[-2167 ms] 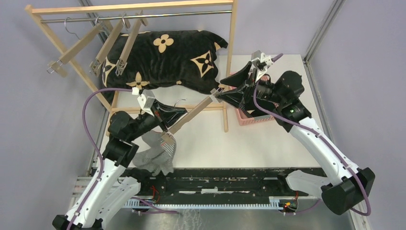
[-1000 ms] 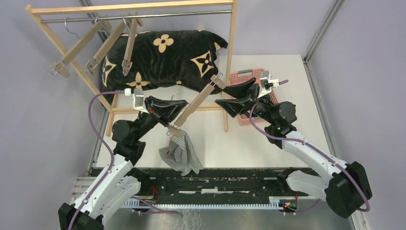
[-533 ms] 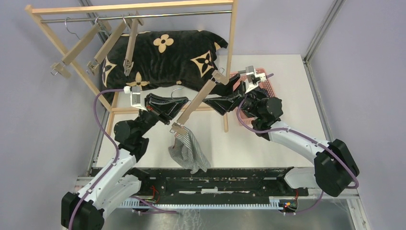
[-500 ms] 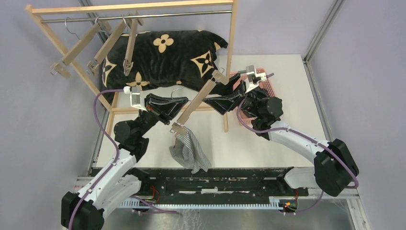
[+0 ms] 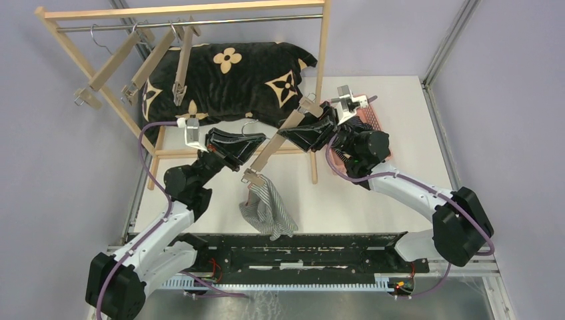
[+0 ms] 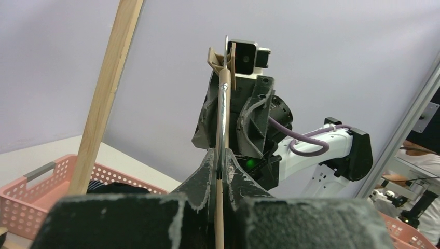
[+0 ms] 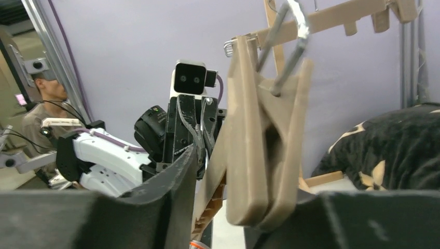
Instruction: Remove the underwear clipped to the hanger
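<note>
Underwear (image 5: pixel 268 208), grey-white and finely striped, dangles at 6 o'clock from the lower clip (image 5: pixel 251 177) of the wooden hanger (image 5: pixel 273 143). Left gripper (image 5: pixel 246 152) is clamped tight on the hanger's hook. Right gripper (image 5: pixel 298 131), at 2 o'clock from it, stands parted around the upper clip (image 7: pixel 264 155).

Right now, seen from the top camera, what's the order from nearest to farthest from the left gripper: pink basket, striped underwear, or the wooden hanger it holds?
Counting from the left gripper:
1. wooden hanger: clamped in it, touching.
2. striped underwear: dangling from the hanger's lower clip, just toward the near edge.
3. pink basket: well off to the right.
</note>
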`<state>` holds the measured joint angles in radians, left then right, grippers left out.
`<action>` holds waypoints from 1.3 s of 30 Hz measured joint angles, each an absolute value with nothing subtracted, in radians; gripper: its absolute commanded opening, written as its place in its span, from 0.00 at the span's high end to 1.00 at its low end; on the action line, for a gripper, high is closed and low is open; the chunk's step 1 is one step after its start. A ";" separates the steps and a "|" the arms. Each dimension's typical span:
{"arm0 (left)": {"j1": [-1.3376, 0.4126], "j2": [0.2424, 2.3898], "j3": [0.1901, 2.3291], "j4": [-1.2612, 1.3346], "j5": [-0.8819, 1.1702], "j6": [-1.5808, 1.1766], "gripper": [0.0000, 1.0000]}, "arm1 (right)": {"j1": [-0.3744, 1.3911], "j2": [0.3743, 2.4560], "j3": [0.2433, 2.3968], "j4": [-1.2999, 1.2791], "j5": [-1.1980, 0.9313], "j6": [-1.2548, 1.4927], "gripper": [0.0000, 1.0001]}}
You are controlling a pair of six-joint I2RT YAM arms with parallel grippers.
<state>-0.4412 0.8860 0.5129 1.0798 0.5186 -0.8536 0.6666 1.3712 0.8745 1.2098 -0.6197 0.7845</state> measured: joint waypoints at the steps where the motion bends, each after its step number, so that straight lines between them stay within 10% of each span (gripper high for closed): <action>1: -0.442 0.891 0.513 1.086 0.517 -0.857 0.97 | 0.668 1.374 0.878 1.208 -0.622 0.783 0.86; 9: -0.445 0.897 0.510 1.102 0.496 -0.867 0.97 | 0.673 1.367 0.894 1.159 -0.622 0.779 0.99; 13: -0.447 0.897 0.511 1.094 0.500 -0.867 0.58 | 0.674 1.343 0.894 1.112 -0.612 0.756 0.99; 16: -0.452 0.890 0.511 1.068 0.507 -0.859 0.47 | 0.674 1.329 0.893 1.071 -0.608 0.734 0.99; 39: -0.457 0.636 0.399 0.548 0.421 -0.577 0.41 | 0.672 1.166 0.886 0.916 -0.563 0.622 0.99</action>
<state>-0.4568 0.6361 0.3988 0.5484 0.4206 -0.5766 0.6720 1.1660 0.8856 0.9165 -0.5629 0.6220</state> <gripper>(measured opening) 0.598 0.173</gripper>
